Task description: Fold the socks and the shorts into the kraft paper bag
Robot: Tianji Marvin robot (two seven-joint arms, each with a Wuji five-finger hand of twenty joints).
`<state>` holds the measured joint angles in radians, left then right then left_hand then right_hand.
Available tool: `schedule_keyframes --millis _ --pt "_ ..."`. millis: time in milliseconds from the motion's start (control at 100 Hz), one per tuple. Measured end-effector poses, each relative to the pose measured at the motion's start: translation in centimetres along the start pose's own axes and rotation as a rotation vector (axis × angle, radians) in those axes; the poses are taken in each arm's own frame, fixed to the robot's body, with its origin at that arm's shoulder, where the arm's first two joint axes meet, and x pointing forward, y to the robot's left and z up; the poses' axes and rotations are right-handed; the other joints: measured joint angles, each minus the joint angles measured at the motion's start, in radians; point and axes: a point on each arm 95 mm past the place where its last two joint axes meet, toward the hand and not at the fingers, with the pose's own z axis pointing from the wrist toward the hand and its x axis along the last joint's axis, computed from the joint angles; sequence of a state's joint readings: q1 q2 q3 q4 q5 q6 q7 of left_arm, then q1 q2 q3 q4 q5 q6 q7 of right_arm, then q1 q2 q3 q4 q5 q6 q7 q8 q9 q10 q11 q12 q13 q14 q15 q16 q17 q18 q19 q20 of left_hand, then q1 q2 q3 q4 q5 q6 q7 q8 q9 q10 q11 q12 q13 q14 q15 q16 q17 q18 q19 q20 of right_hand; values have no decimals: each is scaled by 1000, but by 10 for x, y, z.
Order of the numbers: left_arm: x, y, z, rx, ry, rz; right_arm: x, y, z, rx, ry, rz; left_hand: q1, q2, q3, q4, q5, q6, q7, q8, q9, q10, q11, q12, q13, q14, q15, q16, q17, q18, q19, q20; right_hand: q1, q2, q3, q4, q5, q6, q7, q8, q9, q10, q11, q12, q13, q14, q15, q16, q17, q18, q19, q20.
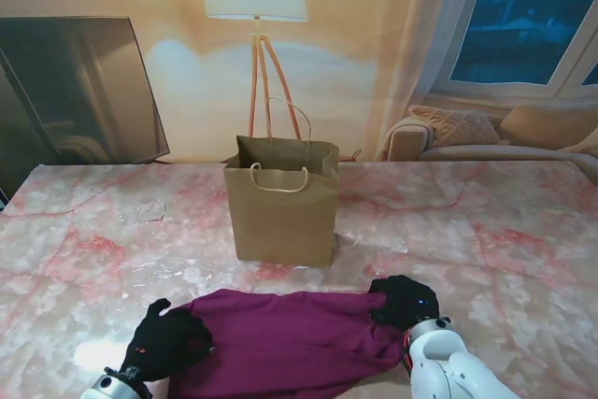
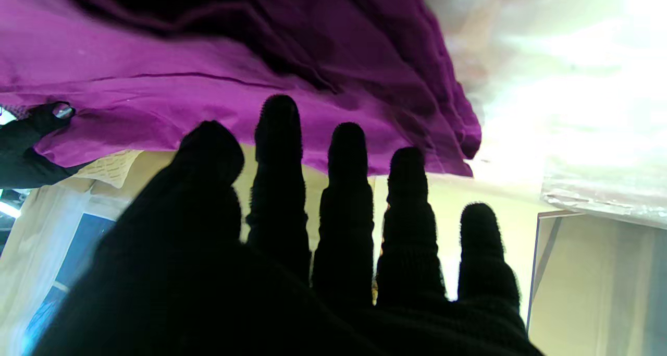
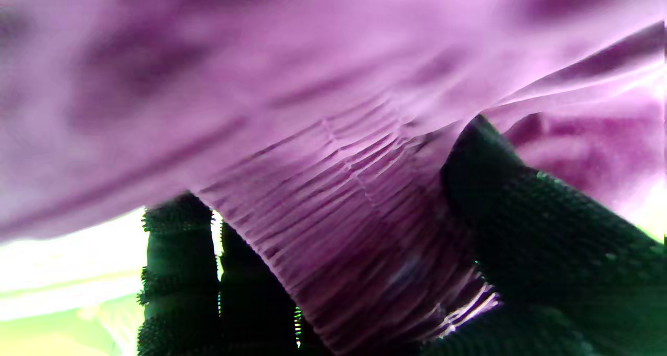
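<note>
The bench (image 1: 523, 231) has a pink and white marbled top that fills the stand's view from side to side. A kraft paper bag (image 1: 282, 212) stands upright on it near the middle, mouth open, one cord handle up, the front one hanging down. Nearer to me, purple shorts (image 1: 290, 343) lie spread and rumpled on the bench, just in front of the bag. A small pale scrap (image 1: 149, 210) lies to the left of the bag; what it is cannot be made out.

Left robot hand (image 1: 166, 340) splayed, right robot hand (image 1: 404, 301) clenched
</note>
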<state>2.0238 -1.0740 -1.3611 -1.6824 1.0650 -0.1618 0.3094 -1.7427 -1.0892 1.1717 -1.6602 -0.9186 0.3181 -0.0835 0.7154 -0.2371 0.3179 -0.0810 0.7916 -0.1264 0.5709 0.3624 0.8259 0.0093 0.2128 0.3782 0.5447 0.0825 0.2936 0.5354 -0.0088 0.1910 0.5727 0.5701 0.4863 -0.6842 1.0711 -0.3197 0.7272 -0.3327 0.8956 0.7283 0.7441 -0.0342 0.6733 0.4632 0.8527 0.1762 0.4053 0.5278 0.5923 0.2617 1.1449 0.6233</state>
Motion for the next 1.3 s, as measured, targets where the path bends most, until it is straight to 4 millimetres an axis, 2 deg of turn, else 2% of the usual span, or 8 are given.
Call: schedule_keyframes --millis 70,200,320,410,510,650,820,1300 --pt "0 -1 0 4 3 3 -5 6 -1 -9 -17 46 0 0 0 0 -6 0 -2 0 0 0 0 -1 1 0 -10 -7 -1 0 -3 0 2 23 0 0 -36 13 13 37 94 23 -6 -66 58 15 -44 -44 50 9 -11 -41" --pt "2 -1 0 2 14 3 -13 20 -1 -28 -40 79 0 0 0 0 -11 1 -27 5 -9 1 -2 -9 1 0 -11 -15 -3 0 -3 0 11 23 5 1 -50 61 54 39 226 57 39 -104 265 -4 71 -55 236 12 81 -99" --pt "5 0 2 -11 25 0 -19 32 -1 -43 -65 148 0 4 -10 0 -21 1 -32 13 -9 1 -2 -10 1 -1 -14 -17 -9 0 -5 -1 14 -20 45 1 -36 73 91 37 311 50 131 -105 374 -44 169 -54 347 2 165 -115" --pt "7 1 5 -21 33 -4 -22 37 -1 -83 -78 183 0 4 -10 0 -21 1 -42 17 -9 1 -3 -11 1 -1 -23 -18 -9 -1 -13 -2 36 -55 55 1 -34 59 103 37 336 29 214 -107 407 -66 264 4 378 -4 199 -115" --pt "8 0 7 -22 39 -5 -24 42 0 -131 -86 212 0 4 -10 0 -21 1 -42 25 -9 1 -5 -11 1 -1 -23 -20 -10 -1 -15 -2 48 -55 55 1 -35 48 103 5 336 21 251 -22 409 -66 357 97 365 -9 206 -115" --pt "8 -1 9 -22 40 -3 -29 47 3 -154 -80 235 0 15 -11 0 -21 1 -51 27 -9 1 -9 -11 1 -1 -23 -29 -10 -2 -16 -4 51 -52 52 1 14 45 83 -147 336 12 260 127 409 -66 444 235 332 -10 233 -31" --pt "8 -4 9 -16 39 1 -41 64 1 -171 -103 234 0 15 -23 0 -21 1 -54 27 -9 1 -9 -11 1 -1 -23 -30 -10 -3 -25 -11 51 -52 50 1 52 51 63 -232 348 11 268 203 409 -66 529 296 330 -10 272 50" --pt "8 -7 10 1 40 5 -64 119 -11 -145 -203 29 0 29 -36 0 -22 9 -78 41 -42 2 -12 -22 1 -7 -24 -40 -11 -3 -40 -12 46 -52 13 1 107 87 50 -341 390 10 286 298 412 -66 653 379 343 -10 304 148"
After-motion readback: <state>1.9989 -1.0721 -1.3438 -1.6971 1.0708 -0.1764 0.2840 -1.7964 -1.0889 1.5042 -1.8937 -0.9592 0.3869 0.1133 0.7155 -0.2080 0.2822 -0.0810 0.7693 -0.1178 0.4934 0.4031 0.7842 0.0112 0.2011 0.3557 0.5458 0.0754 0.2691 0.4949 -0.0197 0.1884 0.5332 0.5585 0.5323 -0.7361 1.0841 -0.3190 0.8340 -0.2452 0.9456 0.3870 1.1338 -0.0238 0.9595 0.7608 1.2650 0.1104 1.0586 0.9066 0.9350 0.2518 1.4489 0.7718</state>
